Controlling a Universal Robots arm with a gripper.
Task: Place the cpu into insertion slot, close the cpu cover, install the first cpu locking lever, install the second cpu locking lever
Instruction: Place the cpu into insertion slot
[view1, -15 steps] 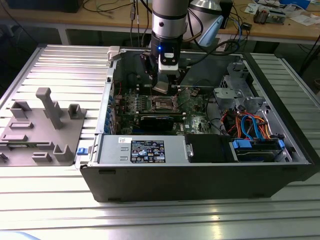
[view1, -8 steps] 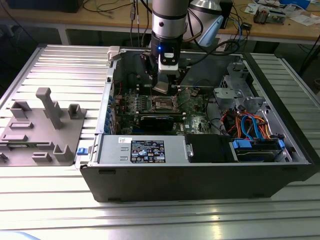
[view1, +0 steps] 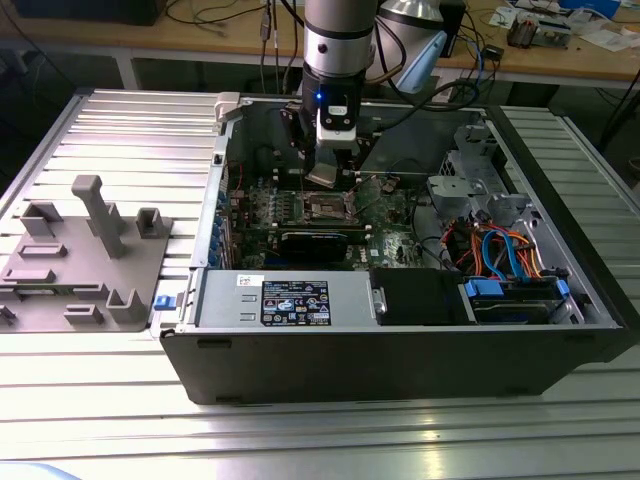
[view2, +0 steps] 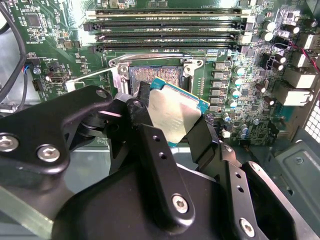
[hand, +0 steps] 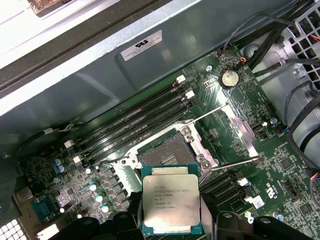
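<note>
The cpu (hand: 171, 205) has a dull, matt silver-grey metal top and a green edge. The pincer (view2: 170, 112) has matt black fingers (view2: 155, 150) with bright metal screws. The insertion slot (hand: 167, 152) has a shiny metal rim and sits in a green circuit board (hand: 280, 165). The bench (view1: 120, 130) is ribbed, satin-bright metal. The fixture (view1: 90, 250) on it looks like matt grey plastic.

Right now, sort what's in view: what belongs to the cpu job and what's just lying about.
Job: cpu, held in the jaws; insertion slot, empty; cpu cover, open; locking levers, unlatched.
Lying about: memory slots; coin battery; grey fixture tray; blue cables.
</note>
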